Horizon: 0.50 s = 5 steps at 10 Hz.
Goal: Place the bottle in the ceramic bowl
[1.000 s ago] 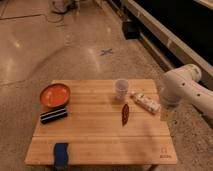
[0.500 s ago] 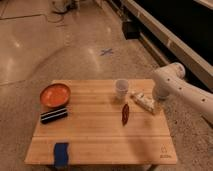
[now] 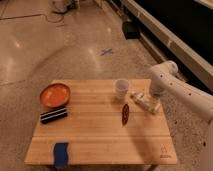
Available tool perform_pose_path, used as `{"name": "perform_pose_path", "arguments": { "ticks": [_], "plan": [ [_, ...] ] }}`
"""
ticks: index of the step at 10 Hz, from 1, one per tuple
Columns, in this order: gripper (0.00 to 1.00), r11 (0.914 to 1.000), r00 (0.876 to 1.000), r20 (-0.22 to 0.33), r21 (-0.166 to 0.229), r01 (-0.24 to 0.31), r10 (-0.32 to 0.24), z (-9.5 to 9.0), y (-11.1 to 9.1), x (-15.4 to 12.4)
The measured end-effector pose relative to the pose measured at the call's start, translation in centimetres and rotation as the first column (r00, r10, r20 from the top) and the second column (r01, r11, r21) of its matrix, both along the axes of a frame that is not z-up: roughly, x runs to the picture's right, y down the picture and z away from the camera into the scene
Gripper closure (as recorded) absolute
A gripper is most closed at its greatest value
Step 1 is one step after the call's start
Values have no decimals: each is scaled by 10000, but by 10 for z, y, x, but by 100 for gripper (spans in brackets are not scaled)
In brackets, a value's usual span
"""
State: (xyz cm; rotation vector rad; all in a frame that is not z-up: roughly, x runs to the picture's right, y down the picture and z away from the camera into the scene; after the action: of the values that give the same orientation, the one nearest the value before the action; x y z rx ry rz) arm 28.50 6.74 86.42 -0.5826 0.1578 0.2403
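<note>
The bottle lies on its side near the right edge of the wooden table, whitish with a speckled label. The ceramic bowl, orange-red inside with a darker rim, stands at the table's far left. My gripper hangs at the end of the white arm, which reaches in from the right. It is directly at the bottle's right end, low over the table. The bowl is far to the gripper's left.
A translucent white cup stands just left of the bottle. A dark red flat object lies in front of the cup. A black striped item sits below the bowl. A blue item lies at the front left edge.
The arm has swung left and down from beyond the table's right edge, bringing the gripper over the bottle. The objects on the table have not moved.
</note>
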Motion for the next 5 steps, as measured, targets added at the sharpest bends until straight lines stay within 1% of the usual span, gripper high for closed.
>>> {"name": "perform_pose_path", "arguments": {
  "ticks": [3, 5],
  "plan": [
    [35, 9988, 9995, -42, -381, -317, 316, 23, 6, -9],
    [35, 9978, 9988, -198, -482, -451, 442, 33, 7, -5]
  ]
}}
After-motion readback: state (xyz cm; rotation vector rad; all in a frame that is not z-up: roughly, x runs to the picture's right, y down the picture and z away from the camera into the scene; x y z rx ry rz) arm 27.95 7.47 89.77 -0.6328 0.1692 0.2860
